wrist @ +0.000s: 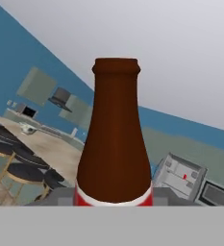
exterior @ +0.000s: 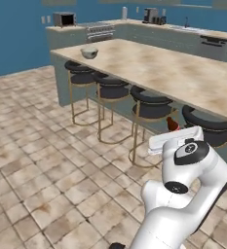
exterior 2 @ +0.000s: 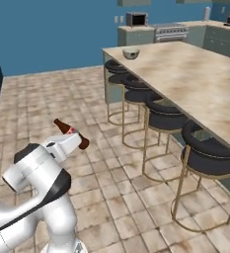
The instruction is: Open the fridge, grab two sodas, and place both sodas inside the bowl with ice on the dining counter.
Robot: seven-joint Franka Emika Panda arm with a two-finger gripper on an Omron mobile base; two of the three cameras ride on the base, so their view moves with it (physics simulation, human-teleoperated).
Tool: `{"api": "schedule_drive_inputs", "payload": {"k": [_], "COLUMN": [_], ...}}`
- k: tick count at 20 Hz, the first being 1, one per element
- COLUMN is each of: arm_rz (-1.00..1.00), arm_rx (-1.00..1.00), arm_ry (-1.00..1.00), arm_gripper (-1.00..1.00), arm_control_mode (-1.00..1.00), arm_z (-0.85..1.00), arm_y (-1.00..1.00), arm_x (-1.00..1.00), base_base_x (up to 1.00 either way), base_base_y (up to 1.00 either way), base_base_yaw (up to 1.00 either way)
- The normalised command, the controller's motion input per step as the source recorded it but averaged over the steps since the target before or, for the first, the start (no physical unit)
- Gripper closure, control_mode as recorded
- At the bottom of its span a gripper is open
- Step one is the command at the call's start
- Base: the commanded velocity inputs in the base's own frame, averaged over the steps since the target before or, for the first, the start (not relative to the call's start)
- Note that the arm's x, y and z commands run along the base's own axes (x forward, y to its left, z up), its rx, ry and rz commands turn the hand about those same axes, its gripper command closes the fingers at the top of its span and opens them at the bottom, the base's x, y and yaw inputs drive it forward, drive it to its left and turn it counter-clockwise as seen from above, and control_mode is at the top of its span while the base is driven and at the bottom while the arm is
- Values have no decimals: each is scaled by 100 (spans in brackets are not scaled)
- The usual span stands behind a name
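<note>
My gripper (exterior 2: 76,139) is shut on a dark brown soda bottle (exterior 2: 68,130) with a red and white label. It holds the bottle tilted, well above the tiled floor and clear of the counter. Seen from the left base, the soda (exterior: 172,124) pokes out just above my hand. The hand view looks up the neck of the soda (wrist: 114,134), with the gripper (wrist: 114,198) clamped low on it. The pale bowl (exterior: 89,52) (exterior 2: 131,53) sits at the far end of the beige marble dining counter (exterior: 183,78) (exterior 2: 200,84). The fridge stands open at the right of the hand view.
Several black bar stools (exterior: 111,90) (exterior 2: 162,117) on gold legs line the near side of the counter, between me and its edge. Open tiled floor (exterior: 32,146) lies to the left. A stove (exterior: 99,30) and microwave (exterior: 65,19) stand at the back wall.
</note>
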Motion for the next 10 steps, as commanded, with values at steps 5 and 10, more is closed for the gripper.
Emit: {"api": "schedule_drive_inputs", "payload": {"k": [5,10], "arm_rz": [0,0], "arm_rx": [0,0], "arm_ry": [0,0], "arm_gripper": [100,100], "arm_control_mode": [100,100], "arm_z": [0,0], "arm_y": [0,0], "arm_x": [0,0], "base_base_x": [68,74], "base_base_y": [100,100], "base_base_yaw": [-29,-28]}}
